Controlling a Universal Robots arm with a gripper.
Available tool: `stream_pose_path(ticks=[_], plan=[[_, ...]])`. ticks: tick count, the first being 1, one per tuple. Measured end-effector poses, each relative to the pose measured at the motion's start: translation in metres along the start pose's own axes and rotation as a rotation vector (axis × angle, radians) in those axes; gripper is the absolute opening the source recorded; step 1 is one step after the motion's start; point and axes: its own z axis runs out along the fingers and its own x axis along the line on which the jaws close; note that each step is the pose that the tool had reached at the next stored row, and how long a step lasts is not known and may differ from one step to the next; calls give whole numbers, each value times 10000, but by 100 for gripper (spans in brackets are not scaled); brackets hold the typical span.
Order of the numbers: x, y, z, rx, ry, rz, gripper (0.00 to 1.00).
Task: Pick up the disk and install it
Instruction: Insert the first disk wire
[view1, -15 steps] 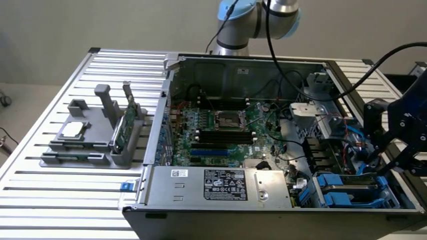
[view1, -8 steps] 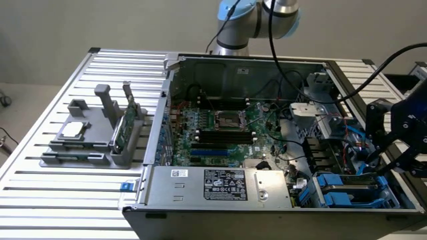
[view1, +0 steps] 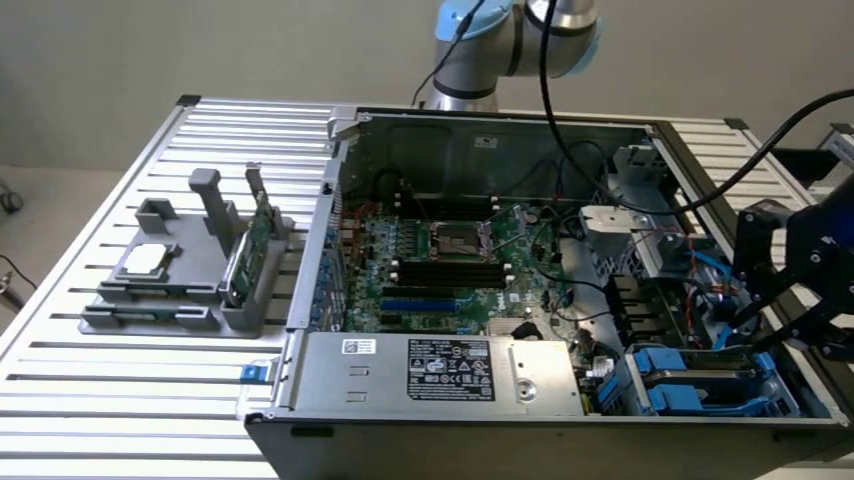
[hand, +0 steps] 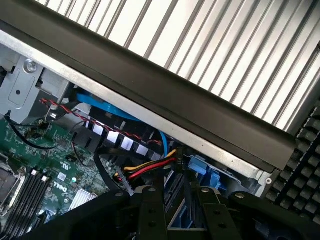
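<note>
Here we are over the open computer case (view1: 534, 438), sitting on the slatted metal surface (view1: 80, 400), and all the action is down at the corner on the exterior view's right. The arm (view1: 514, 40) comes in from the back of the surface, and the black gripper (view1: 745, 335) hangs low inside the case, right above the blue carriers (view1: 674, 388) of the drive bay. From the wrist view, the two dark fingers (hand: 150, 210) stand roughly halfway apart, and there between them are the blue rails of the drive bay below; the fingers hold nothing. The gripper points into the bay, just beside the bundle of yellow and red wires (hand: 145, 171) and close under the case's dark side wall (hand: 175, 105). Beyond that lies the green motherboard (view1: 441, 250) in the middle of the case, with the grey power supply (view1: 441, 370) along the near edge. Well apart, on the exterior view's left, the grey holder (view1: 160, 318) sits on the surface with the square processor chip (view1: 147, 258) lying flat on it and the thin green card (view1: 250, 250) standing upright in its slot.
</note>
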Motion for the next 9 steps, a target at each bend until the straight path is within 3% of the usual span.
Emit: stream_pose_path(ticks=[6, 9], plan=[[-75, -39, 41, -155, 299, 31, 31], [-91, -40, 54, -286, 553, 44, 31]])
